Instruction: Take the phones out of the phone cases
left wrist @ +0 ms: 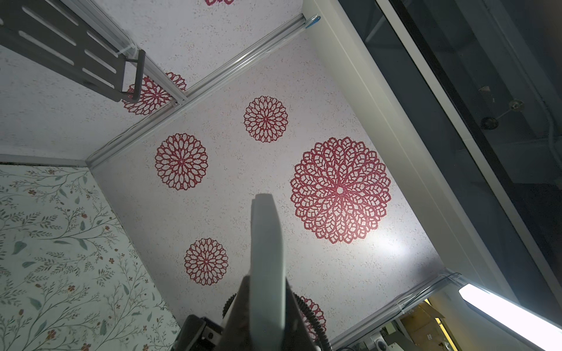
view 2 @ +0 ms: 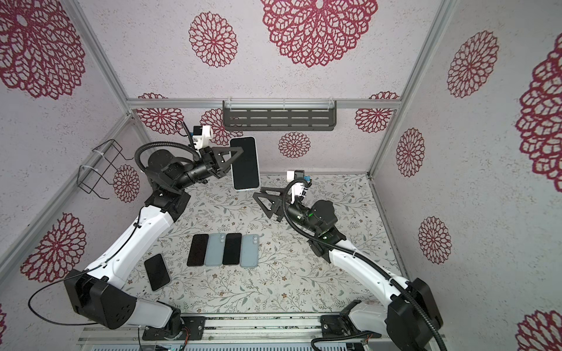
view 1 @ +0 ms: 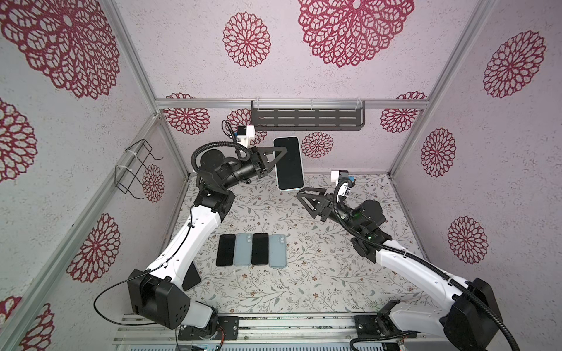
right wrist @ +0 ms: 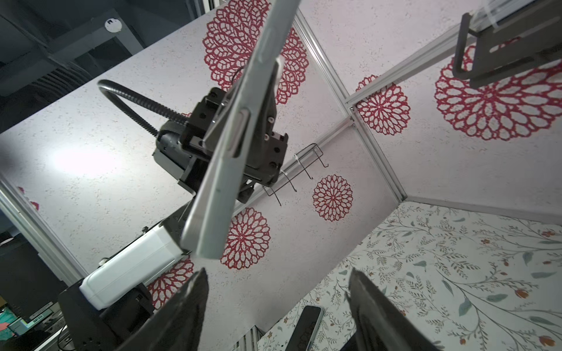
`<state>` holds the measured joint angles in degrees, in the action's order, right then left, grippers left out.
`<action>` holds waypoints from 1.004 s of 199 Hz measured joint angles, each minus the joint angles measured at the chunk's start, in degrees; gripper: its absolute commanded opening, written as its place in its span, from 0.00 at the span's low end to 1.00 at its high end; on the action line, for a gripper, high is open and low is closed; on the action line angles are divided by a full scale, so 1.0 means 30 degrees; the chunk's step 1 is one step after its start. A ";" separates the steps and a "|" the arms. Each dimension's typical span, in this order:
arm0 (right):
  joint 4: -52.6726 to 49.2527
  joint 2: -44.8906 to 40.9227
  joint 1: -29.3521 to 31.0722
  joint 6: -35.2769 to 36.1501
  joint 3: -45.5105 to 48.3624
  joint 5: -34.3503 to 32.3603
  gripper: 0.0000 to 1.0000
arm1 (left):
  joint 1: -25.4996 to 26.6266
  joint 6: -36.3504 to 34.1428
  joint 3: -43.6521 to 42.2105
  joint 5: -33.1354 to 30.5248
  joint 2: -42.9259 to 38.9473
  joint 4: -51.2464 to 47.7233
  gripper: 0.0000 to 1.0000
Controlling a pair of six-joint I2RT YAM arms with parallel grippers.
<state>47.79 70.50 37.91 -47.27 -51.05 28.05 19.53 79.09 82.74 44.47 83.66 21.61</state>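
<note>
Table (view 1: 304, 288): floral surface forming the floor of the booth. It carries spare goods only, not the task's thing.
Left arm (view 1: 194, 237): rises from 7 o'clock toward the back wall, with its wrist turned toward 3 o'clock.
Right arm (view 1: 410, 261): comes in from 5 o'clock, with its wrist turned toward 10 o'clock.
Row of four (view 1: 251, 249): two dark-faced handsets alternating with two pale blue backs, side by side mid-table and well apart from both tools.
Phone case (right wrist: 213, 194): pale blue, held in the air clear of the table, near the back wall. In both top views its long axis runs 12 to 6, the lower end leaning slightly toward 5.
Phone (view 1: 289, 164): seated in the phone case, dark screen facing up toward the top views. Judged not yet started out.
Spare phone (view 2: 156, 272): lies flat on the table just beside the left arm, at 8 o'clock from the row.
Left tool (view 1: 276, 158): pressed together on the case's 9 o'clock long edge, pinching case and phone about mid-length.
Right tool (right wrist: 276, 275): spread wide with nothing between its fingers. It sits just below the case's 6 o'clock end, not touching it.
Bearing: the case lies at 11 o'clock from the right tool.
Free parts, judged: the 6 o'clock end and the 3 o'clock long edge. The right arm is the nearer to both.
</note>
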 measured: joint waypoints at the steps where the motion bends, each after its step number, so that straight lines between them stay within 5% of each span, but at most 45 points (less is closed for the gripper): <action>1: 0.0022 0.0000 0.0007 -0.0015 0.0000 0.0007 0.76 | 0.0000 0.0000 -0.0007 0.0000 0.0000 0.0000 0.00; 200: 0.2302 0.1610 0.0066 -0.1639 -0.0597 0.0022 0.75 | 0.0036 0.0291 -0.0546 -0.0146 0.0000 0.0568 0.00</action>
<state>54.70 75.33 38.11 -52.18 -52.84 28.12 19.64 79.96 81.10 44.03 83.66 23.31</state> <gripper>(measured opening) 0.754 0.127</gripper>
